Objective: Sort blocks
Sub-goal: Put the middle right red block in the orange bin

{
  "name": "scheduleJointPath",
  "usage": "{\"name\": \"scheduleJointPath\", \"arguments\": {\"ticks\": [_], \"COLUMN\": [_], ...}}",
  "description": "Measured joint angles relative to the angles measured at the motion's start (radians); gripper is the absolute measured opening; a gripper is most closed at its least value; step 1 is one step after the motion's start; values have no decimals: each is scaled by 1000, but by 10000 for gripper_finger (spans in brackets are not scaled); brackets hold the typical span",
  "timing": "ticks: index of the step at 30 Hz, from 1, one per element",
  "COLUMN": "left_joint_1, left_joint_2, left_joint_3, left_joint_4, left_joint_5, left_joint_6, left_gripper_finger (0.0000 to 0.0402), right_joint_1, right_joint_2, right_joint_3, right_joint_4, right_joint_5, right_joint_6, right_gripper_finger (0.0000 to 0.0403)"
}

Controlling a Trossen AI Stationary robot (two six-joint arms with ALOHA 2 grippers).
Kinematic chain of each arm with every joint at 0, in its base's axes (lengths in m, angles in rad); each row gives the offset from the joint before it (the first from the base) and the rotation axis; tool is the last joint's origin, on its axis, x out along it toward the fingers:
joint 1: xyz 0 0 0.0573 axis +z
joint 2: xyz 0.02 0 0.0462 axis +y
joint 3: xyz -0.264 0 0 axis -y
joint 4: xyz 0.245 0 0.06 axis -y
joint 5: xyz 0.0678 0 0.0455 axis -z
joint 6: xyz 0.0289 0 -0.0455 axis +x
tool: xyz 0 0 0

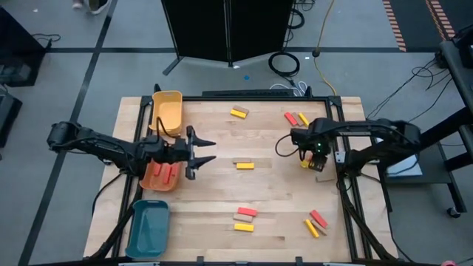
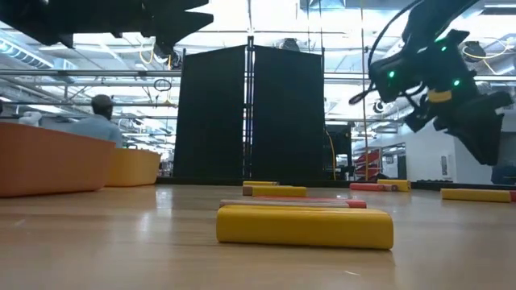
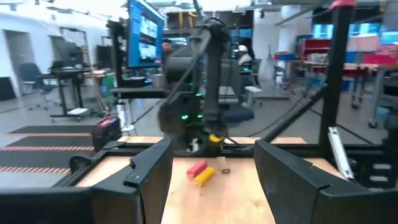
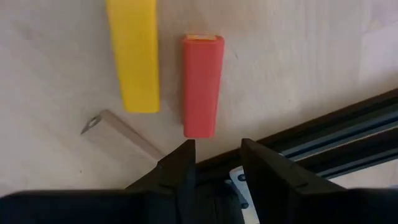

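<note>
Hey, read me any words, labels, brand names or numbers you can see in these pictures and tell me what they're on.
None can be read.
Blocks: plain, no print on any.
Trays: no labels.
Blue screen in the room behind the table: shows something, too blurred to read.
Both arms: no legible marking.

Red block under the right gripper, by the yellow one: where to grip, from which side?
Grip the red block across its narrow width, mid-length, coming straight down. It lies flat with long parallel sides, and a gap separates it from the yellow block, probably enough for one finger. The right gripper is open but sits past the block's end, beside the frame rail, so it should shift back over the middle.
</note>
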Motion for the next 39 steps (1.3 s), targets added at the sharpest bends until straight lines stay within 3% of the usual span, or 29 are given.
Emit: {"name": "scheduleJointPath", "arguments": {"ticks": [13, 33, 39], "left_joint_1": [0, 2, 1], "left_joint_2": [0, 0, 0], "left_joint_3": [-1, 0, 0], "left_joint_4": [-13, -20, -20], "left_joint_5": [44, 45, 45], "left_joint_6": [77, 77, 76], "left_gripper_finger": [221, 221, 221], "right_joint_1": [-12, -12, -12], "right_joint_2": [187, 321, 325], "right_joint_3": [0, 1, 1], "right_joint_4": [118, 182, 172], "right_joint_5": [-10, 0, -4], "right_joint_6": [30, -25, -23], "right_gripper_finger": [123, 123, 103]}}
